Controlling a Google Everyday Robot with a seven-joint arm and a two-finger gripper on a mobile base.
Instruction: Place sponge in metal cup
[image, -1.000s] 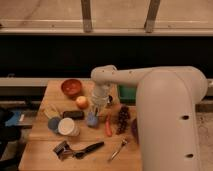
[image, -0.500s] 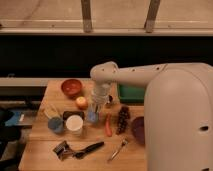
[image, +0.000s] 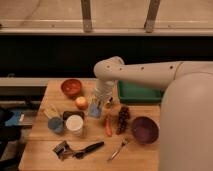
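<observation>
My gripper (image: 100, 104) hangs from the white arm over the middle of the wooden table (image: 45, 150), fingers pointing down. It is shut on the light-blue sponge (image: 95, 111), which hangs just below it, well above the tabletop. A small grey shape just right of the gripper looks like the metal cup (image: 109, 103); the gripper hides most of it. The sponge is left of that cup, not over it.
A red-brown bowl (image: 71, 87) and an orange fruit (image: 81, 103) lie left of the gripper. A white cup (image: 75, 124) and a blue cup (image: 55, 125) stand front left. An orange carrot-like thing (image: 108, 126), grapes (image: 122, 119), a purple bowl (image: 144, 129), a green tray (image: 137, 92) and utensils (image: 82, 149) are nearby.
The sponge has risen higher above the table and shifted slightly right with the gripper. The arm has moved mainly upwards.
</observation>
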